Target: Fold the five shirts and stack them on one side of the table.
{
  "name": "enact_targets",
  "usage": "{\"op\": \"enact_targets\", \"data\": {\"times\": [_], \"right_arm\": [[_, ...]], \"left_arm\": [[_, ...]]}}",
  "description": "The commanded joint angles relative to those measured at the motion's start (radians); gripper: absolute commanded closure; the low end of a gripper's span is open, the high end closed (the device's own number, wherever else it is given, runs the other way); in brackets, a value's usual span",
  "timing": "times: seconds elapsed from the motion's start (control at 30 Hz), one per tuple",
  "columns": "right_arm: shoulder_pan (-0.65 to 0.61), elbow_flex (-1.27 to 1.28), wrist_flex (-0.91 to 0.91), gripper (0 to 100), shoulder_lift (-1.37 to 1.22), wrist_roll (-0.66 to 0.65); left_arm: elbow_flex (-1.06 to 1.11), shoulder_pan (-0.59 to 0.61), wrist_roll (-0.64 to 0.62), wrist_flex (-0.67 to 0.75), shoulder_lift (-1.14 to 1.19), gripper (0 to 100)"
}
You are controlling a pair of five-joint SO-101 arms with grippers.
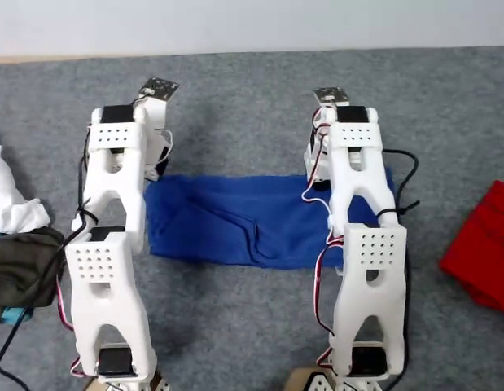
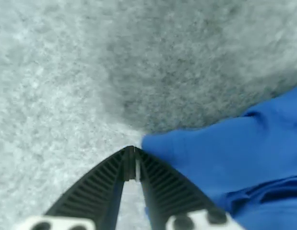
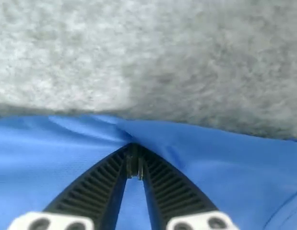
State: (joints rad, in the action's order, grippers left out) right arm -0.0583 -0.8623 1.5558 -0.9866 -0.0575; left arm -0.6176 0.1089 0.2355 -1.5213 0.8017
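A blue shirt (image 1: 252,220) lies as a wide folded strip on the grey carpet between my two arms. My left gripper (image 1: 158,169) sits at the shirt's far left corner. In the left wrist view that gripper (image 2: 132,155) is shut, with the corner of the blue shirt (image 2: 220,153) meeting its tips. My right gripper (image 1: 317,175) is at the far edge near the shirt's right end. In the right wrist view this gripper (image 3: 134,160) is shut on the blue shirt (image 3: 225,153), and the cloth puckers around its tips.
A white shirt (image 1: 7,195) and a dark olive one (image 1: 24,269) are piled at the left edge. A red shirt (image 1: 484,248) lies at the right edge. Grey carpet (image 1: 252,98) stretches beyond the blue shirt to the far wall.
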Motion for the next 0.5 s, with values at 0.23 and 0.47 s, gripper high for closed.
{"op": "enact_targets", "data": {"times": [0.23, 0.47], "right_arm": [[0.048, -0.043, -0.012, 98.9, 0.008, -0.008], [-0.007, -0.058, -0.001, 98.9, 0.027, -0.008]], "left_arm": [[-0.088, 0.014, 0.018, -0.077, 0.094, 100], [-0.236, 0.092, 0.017, -0.15, 0.026, 100]]}}
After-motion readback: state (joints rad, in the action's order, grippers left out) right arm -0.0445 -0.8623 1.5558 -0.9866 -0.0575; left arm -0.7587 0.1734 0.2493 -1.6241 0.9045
